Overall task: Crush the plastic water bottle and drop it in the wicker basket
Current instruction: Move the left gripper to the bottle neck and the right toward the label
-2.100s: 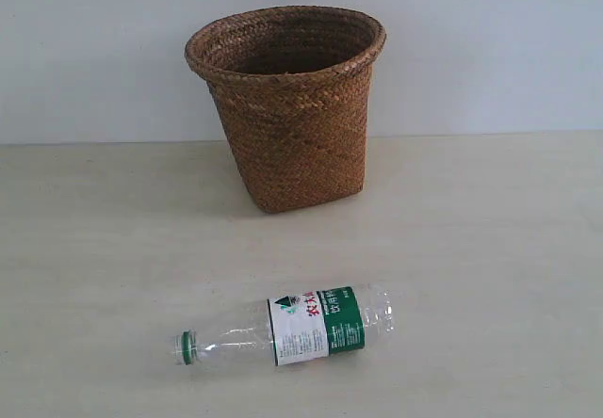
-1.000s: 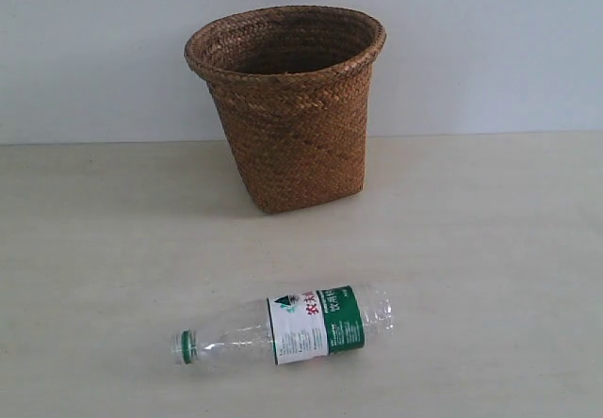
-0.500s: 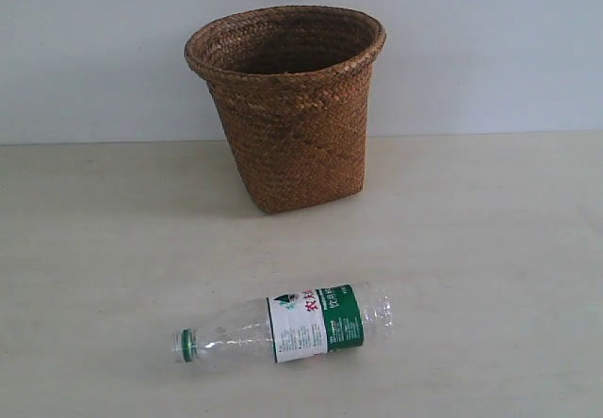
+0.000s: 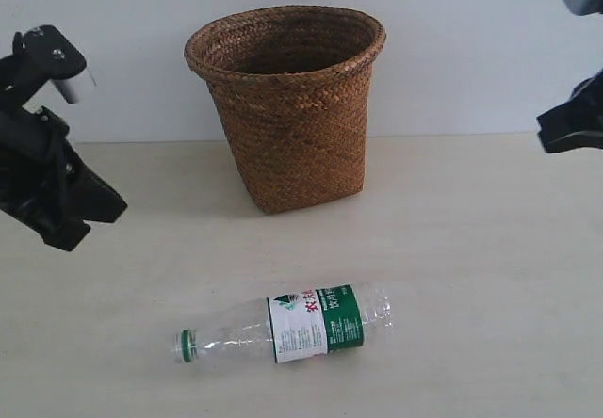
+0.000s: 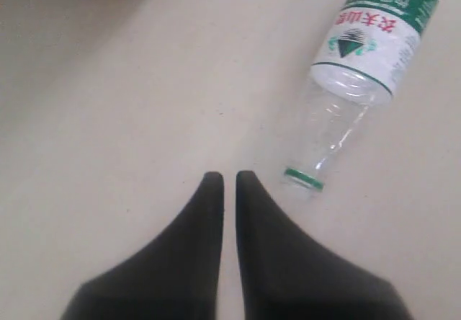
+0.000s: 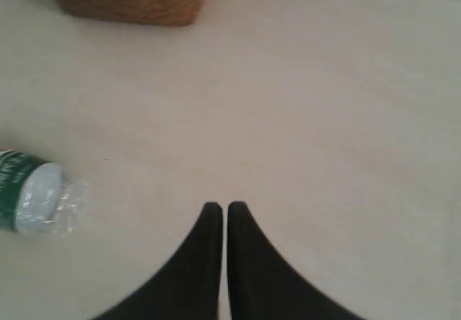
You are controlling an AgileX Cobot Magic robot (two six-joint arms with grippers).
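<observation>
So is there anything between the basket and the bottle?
No, nothing. In the exterior view only bare table lies between the wicker basket and the plastic water bottle, which rests on its side.

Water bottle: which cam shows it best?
Exterior view. It shows the whole plastic water bottle lying on its side, cap ring to base, uncrushed. The left wrist view catches the neck, cap ring and label, but the base is cut off at the frame edge. The right wrist view shows only the blurred base end.
</observation>
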